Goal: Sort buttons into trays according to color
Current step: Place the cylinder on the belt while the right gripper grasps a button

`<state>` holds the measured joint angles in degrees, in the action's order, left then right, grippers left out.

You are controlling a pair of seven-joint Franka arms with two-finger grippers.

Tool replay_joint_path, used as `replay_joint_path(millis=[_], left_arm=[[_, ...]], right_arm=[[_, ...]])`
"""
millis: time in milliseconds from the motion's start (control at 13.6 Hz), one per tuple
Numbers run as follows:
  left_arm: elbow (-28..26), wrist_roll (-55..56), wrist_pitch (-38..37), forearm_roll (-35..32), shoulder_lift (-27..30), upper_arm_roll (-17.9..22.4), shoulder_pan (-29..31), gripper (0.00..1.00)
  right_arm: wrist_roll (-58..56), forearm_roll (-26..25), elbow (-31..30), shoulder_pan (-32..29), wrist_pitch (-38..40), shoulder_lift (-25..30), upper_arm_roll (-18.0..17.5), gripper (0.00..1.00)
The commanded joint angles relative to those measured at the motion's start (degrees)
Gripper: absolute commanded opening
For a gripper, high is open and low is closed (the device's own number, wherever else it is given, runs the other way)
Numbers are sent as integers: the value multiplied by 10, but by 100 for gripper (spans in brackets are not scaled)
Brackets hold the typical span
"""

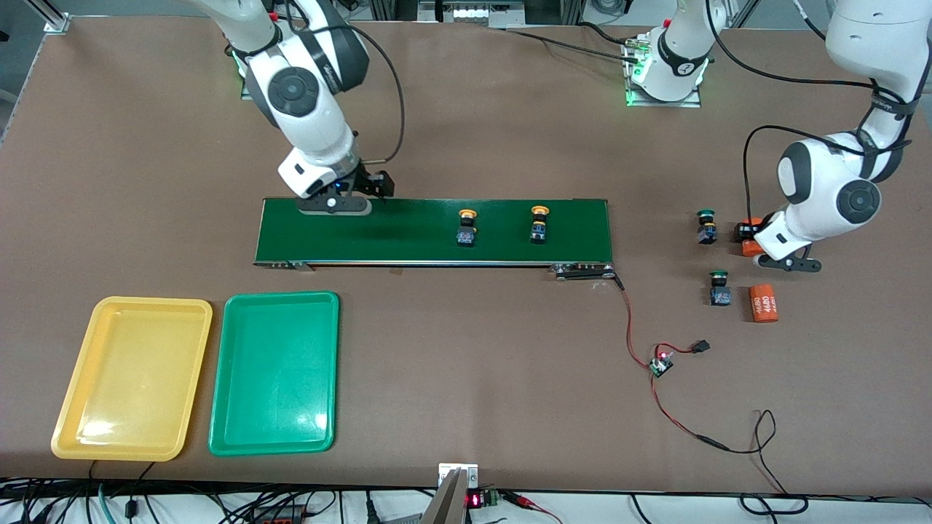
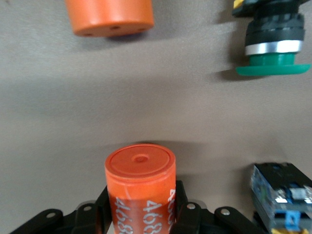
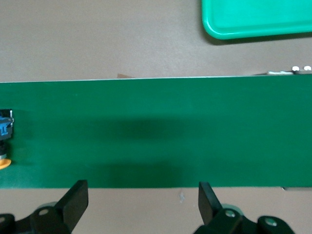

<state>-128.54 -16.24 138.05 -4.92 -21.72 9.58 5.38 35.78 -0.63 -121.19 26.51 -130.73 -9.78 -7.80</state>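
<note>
Two yellow-capped buttons (image 1: pixel 467 227) (image 1: pixel 539 223) stand on the dark-green conveyor belt (image 1: pixel 408 236). Two green-capped buttons (image 1: pixel 705 226) (image 1: pixel 719 287) stand on the table toward the left arm's end. The yellow tray (image 1: pixel 131 378) and the green tray (image 1: pixel 275 371) lie side by side near the front camera. My left gripper (image 1: pixel 754 240) (image 2: pixel 141 207) is down at the table beside the farther green button (image 2: pixel 280 195), shut on an orange "4680" cylinder (image 2: pixel 140 175). My right gripper (image 1: pixel 336 202) (image 3: pixel 141 202) hangs open over the belt's end, nothing between its fingers.
A second orange cylinder (image 1: pixel 763 303) lies beside the nearer green button (image 2: pixel 273 48). A small circuit board (image 1: pixel 661 364) with red and black wires trails from the belt's end toward the table's front edge. The green tray's corner (image 3: pixel 258 19) shows in the right wrist view.
</note>
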Motion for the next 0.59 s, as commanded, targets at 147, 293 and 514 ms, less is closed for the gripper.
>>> replay_joint_path(millis=[147, 293, 514], left_arm=[[162, -11, -245, 0, 15, -37, -8, 14], [208, -11, -313, 2, 18, -71, -8, 14], [239, -33, -378, 3, 22, -156, -7, 14]], right_arm=[[10, -17, 23, -1, 2, -22, 3, 100], [10, -17, 24, -4, 2, -21, 4, 100], [10, -17, 23, -5, 2, -21, 5, 100]])
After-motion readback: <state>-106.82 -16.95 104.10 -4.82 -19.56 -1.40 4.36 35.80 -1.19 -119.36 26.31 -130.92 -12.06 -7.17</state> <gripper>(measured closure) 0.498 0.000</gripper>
